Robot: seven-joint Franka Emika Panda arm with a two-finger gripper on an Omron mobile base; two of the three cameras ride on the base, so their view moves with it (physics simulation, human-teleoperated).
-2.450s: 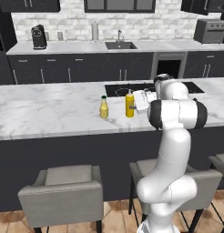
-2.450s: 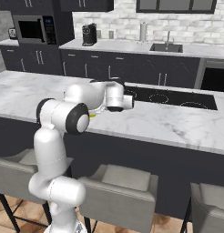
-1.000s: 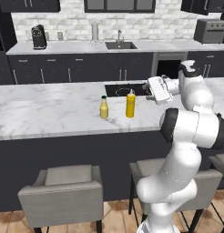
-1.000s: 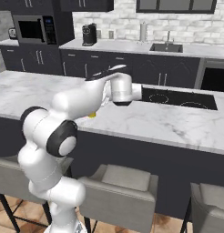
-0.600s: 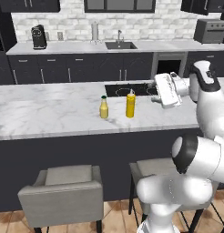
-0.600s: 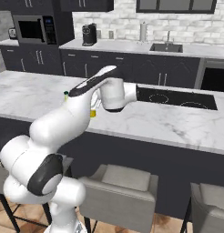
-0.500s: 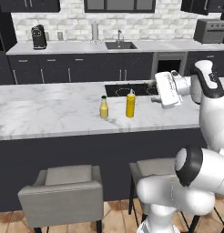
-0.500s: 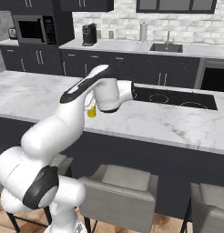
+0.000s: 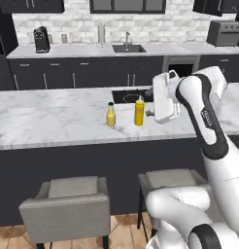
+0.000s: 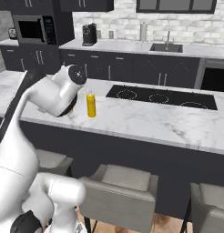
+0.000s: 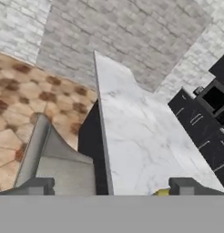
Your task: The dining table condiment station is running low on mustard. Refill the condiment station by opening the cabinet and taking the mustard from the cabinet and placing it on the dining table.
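Pale bottle with dark cap [image 9: 110,115] left, mustard [image 9: 139,111] just right of it, upright on marble desk [image 9: 53,116] near cooktop [image 10: 161,97]
Claw [image 11: 109,187] right of mustard, released, holding nothing
Risk: wrist swing near bottle could clip and topple it

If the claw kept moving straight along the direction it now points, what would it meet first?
Probably the dining table: its white marble top stretches straight ahead of the open claw in the hand view, with the grey brick wall beyond its far end. Depth is unclear, so it may skim over the top instead.
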